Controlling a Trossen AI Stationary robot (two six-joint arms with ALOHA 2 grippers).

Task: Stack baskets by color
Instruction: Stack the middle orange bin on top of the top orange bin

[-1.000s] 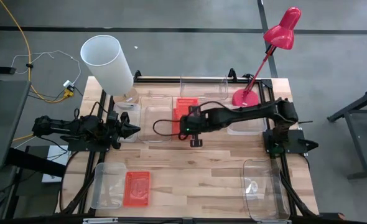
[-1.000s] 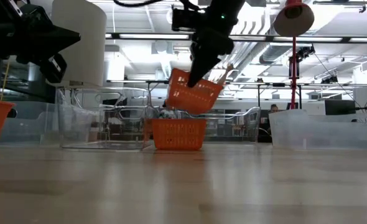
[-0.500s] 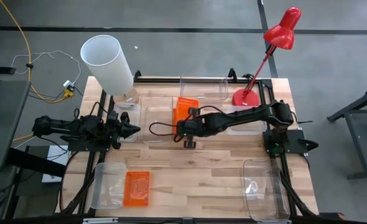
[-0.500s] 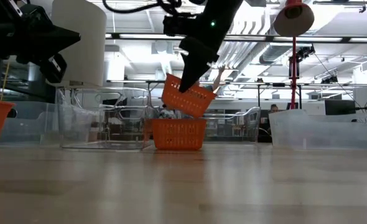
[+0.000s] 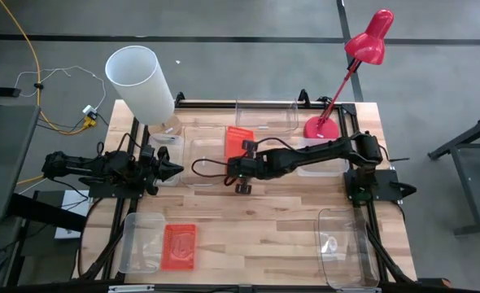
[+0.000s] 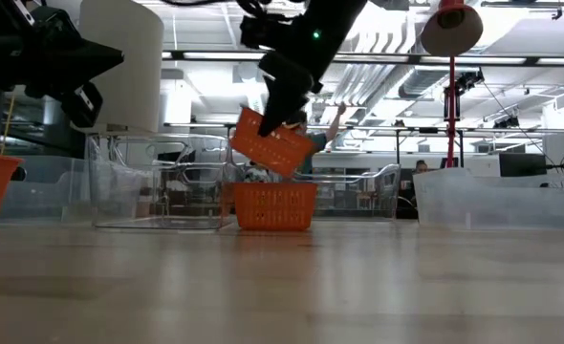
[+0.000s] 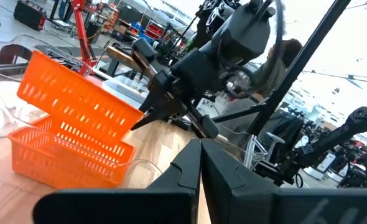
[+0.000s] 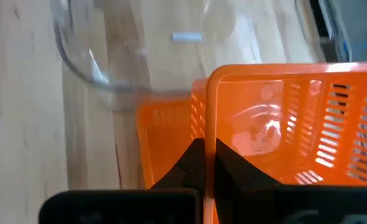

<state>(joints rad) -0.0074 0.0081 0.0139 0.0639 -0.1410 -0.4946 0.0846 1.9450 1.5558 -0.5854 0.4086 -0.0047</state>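
An orange mesh basket [image 6: 271, 143] hangs tilted in the air with my right gripper [image 6: 274, 119] shut on it. It is just above a second orange basket [image 6: 274, 205], which stands on its bottom on the table. Both show in the left wrist view, the held basket [image 7: 78, 93] over the standing one [image 7: 65, 155]. From above, the held basket [image 5: 240, 138] covers the lower one. A third orange basket [image 5: 179, 247] lies near the front left, beside a clear bin [image 5: 141, 242]. My left gripper [image 5: 175, 169] waits shut at the left, touching nothing. My right gripper pinches the held basket's end wall at its rim [image 8: 210, 121], one finger [image 8: 190, 163] outside the basket and the other inside. The fingers slant down from the table's right side. The basket is lifted clear and hangs tilted below them, above the standing basket.
Clear bins stand at the far middle [image 5: 264, 114], left of the orange baskets [image 5: 203, 155], under my right arm [image 5: 321, 159] and at the front right [image 5: 342, 244]. A white cylinder [image 5: 142, 81] stands at the far left, a red lamp [image 5: 317, 126] at the far right.
My right gripper has moved toward the table's left edge and rolled at the wrist. The held orange basket has gone with it, staying clear of the basket below, and is now tilted more steeply.
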